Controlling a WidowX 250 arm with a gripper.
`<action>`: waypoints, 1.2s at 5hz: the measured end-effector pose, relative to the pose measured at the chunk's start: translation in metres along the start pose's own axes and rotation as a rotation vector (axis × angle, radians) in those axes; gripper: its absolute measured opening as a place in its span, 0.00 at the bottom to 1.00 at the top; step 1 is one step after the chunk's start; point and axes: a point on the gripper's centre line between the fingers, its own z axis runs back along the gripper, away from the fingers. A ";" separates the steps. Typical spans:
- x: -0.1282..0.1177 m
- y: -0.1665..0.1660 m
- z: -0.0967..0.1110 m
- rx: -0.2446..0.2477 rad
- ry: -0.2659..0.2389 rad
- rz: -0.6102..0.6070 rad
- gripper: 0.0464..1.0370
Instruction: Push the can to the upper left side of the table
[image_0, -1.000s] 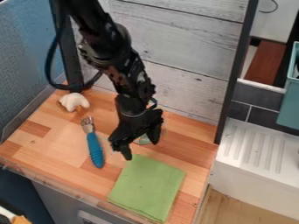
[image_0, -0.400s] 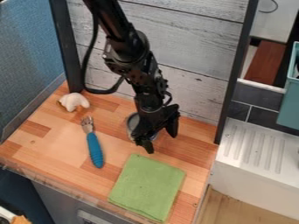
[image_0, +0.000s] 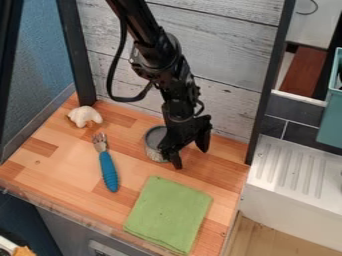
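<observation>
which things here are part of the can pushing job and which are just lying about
Part of the job:
- the can, upright on the table
- the black gripper, right by the can
- the wooden table, which it gets pushed across

Just lying about:
- the blue-handled fork
- the green cloth
- the small white object

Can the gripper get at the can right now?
Probably yes: the gripper hangs close beside the can with nothing visible in between; the blue-handled fork lies on the can's other side, out of the way.
</observation>
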 end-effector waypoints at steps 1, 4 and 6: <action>0.025 0.008 0.001 0.007 -0.011 0.060 0.96; 0.079 0.047 -0.005 0.099 0.010 0.161 0.96; 0.100 0.052 0.000 0.099 -0.032 0.182 0.96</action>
